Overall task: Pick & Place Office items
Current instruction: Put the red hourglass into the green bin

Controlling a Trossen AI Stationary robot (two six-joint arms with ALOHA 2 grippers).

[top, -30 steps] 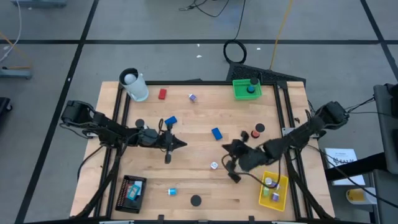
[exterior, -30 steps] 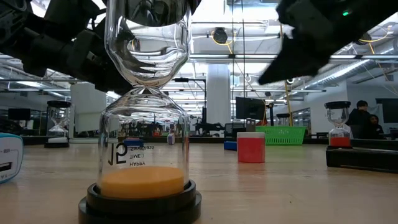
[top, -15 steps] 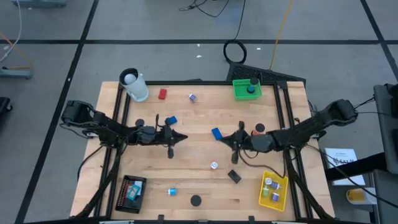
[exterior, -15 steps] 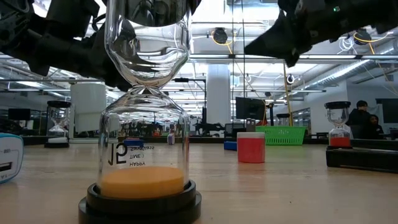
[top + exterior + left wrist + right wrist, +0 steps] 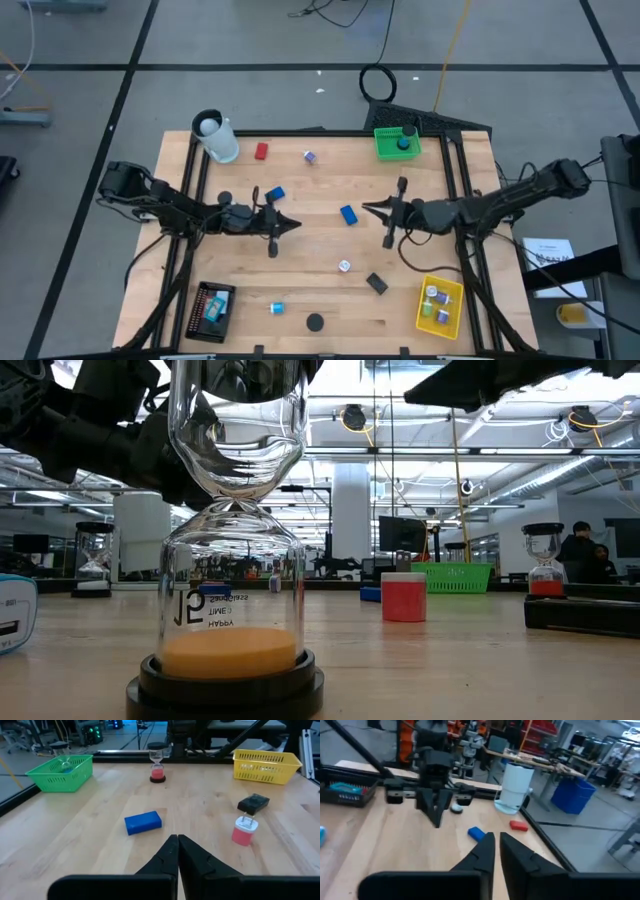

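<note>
Small office items lie scattered on the wooden table: a blue block, a second blue block, a red block, a black block, a red-and-white piece and a teal piece. My left gripper is shut and empty left of the table's middle, pointing right at the blue block. My right gripper is slightly open and empty, raised right of that block, pointing left.
A white cup lies at the far left corner, a green tray at the far right, a yellow tray at the near right, a black tray at the near left. An hourglass stands near the front edge.
My right gripper has gone up and toward the table's far edge, staying just right of the table's middle, and has turned to point left. The black block lies on the table where the gripper was.
</note>
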